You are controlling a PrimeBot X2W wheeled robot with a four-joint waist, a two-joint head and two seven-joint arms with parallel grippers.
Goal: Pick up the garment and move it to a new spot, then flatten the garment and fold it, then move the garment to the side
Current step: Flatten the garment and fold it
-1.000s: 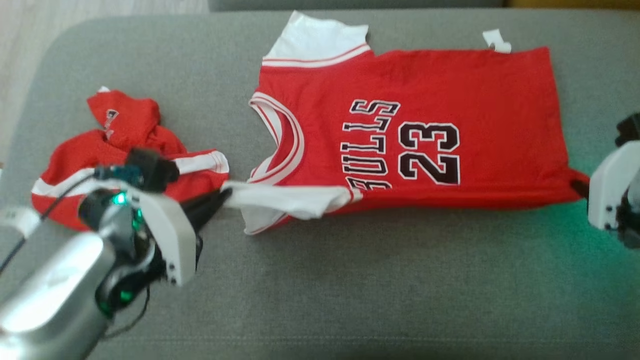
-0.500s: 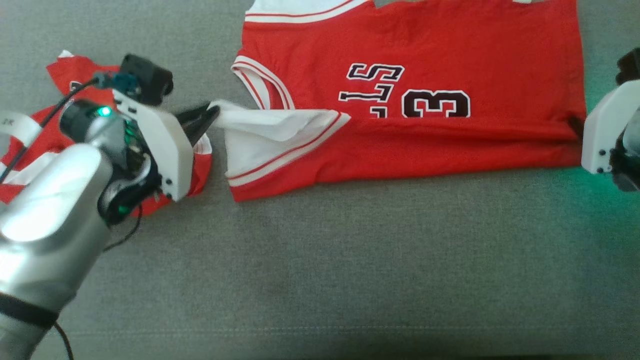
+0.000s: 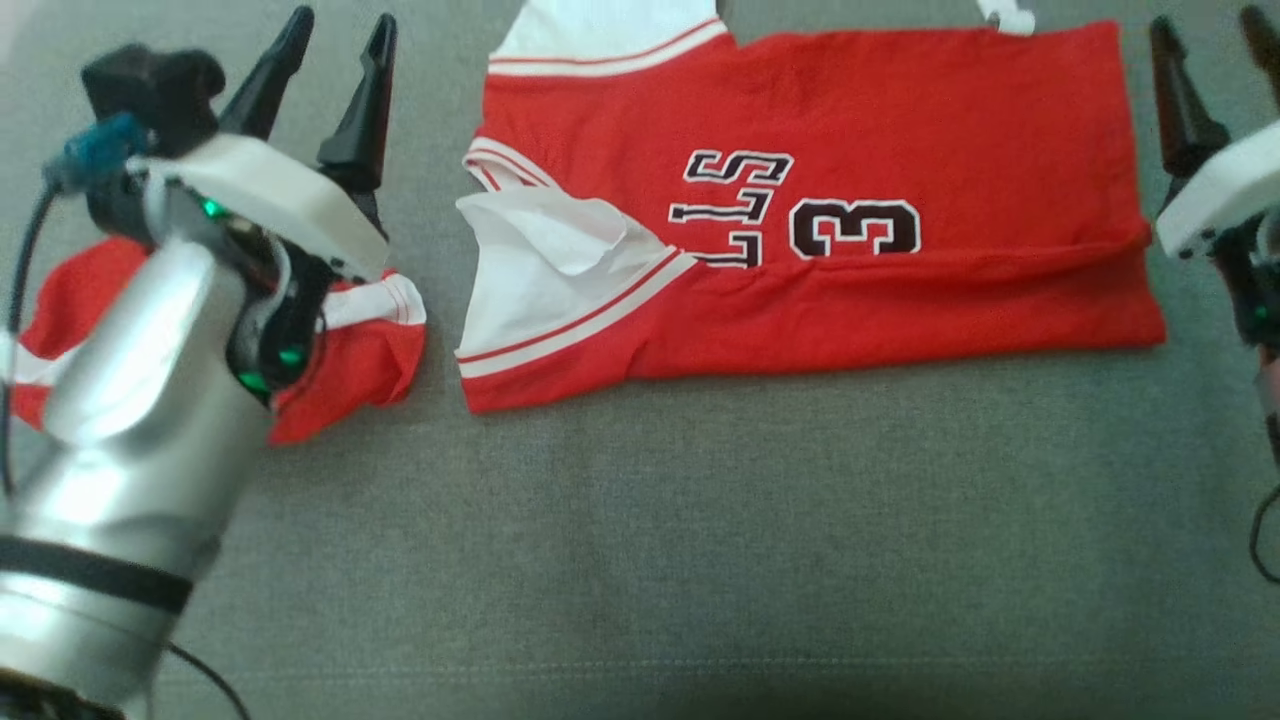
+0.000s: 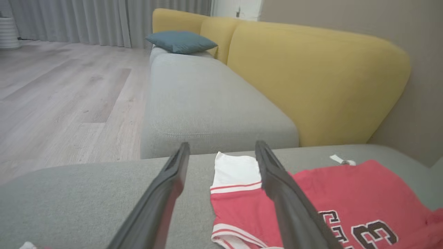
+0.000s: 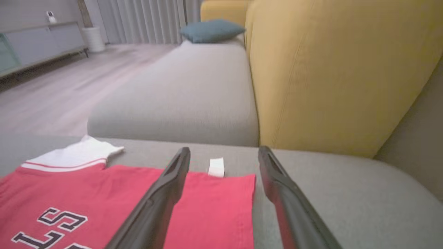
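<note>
Currently we have the jersey [image 3: 850,110] lying flat on the grey seat cushion [image 3: 700,560], its long axis running left to right across the robot. The collar and white sleeve end points toward the left gripper [image 3: 341,20], and the hem end toward the right gripper [image 3: 1205,22]. The near long edge is folded up over the lower part of the lettering; the far long edge lies unfolded.

Both grippers are empty, fingers well apart, and stand clear of the cloth, one just beyond each short end of the jersey. In the left wrist view the far white sleeve [image 4: 235,169] lies just ahead, between the fingers. In the right wrist view the far hem corner, with its white tag [image 5: 216,167], lies likewise between the fingers.

We judge the fold to be partly done, with the near folded edge to be taken next. Each arm is nearest its own end of that edge: left for the sleeve, right for the hem.

A second red garment [image 3: 370,350] lies crumpled under the left arm, beside the jersey. We should leave it alone.
</note>
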